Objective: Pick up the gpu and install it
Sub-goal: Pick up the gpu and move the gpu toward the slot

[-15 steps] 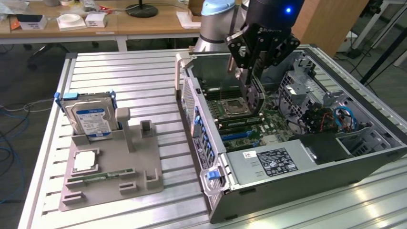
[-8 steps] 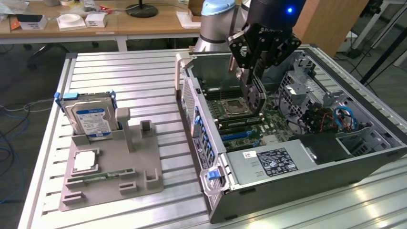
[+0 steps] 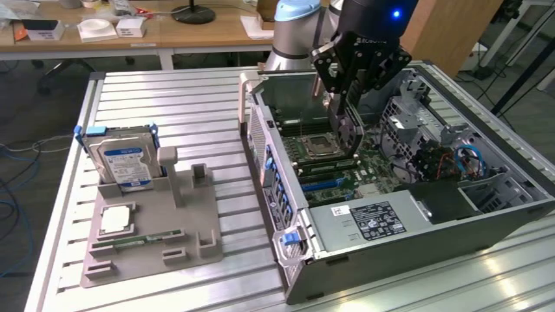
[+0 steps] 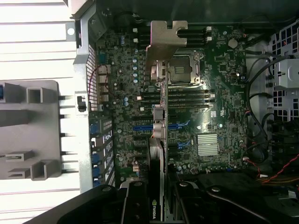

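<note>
The gripper (image 4: 158, 196), jaws half closed, pinches the gpu (image 4: 161, 121) on edge above the motherboard (image 4: 219, 107) inside the computer case (image 3: 416, 240); the card's long axis runs straight out from the grip, bracket end farthest

exterior: high, angled down over table (image 3: 173, 97) and open case (image 3: 407, 260) | wrist: close, looking into case | shared: motherboard (image 4: 224, 93)

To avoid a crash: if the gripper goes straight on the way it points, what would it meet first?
The card held in the gripper would reach the motherboard first, probably near the blue slots; the gap left is hard to judge.
</note>
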You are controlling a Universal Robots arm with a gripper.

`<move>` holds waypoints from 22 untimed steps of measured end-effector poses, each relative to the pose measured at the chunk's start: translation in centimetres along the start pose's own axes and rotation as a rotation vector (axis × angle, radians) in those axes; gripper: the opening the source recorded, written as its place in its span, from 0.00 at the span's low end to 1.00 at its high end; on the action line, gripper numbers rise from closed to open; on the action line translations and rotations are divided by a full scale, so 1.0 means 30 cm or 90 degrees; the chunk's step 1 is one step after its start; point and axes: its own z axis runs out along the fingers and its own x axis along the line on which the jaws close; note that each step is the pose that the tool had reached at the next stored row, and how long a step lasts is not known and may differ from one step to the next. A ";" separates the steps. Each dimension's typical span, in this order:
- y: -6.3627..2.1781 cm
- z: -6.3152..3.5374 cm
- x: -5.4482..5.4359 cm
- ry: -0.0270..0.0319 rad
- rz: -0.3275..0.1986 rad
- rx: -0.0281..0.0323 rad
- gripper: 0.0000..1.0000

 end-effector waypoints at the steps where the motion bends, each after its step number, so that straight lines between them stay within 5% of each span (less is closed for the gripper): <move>1: 0.000 0.000 0.000 0.0001 0.000 0.0000 0.26; 22: 0.003 0.001 -0.034 0.0000 0.000 0.0000 0.26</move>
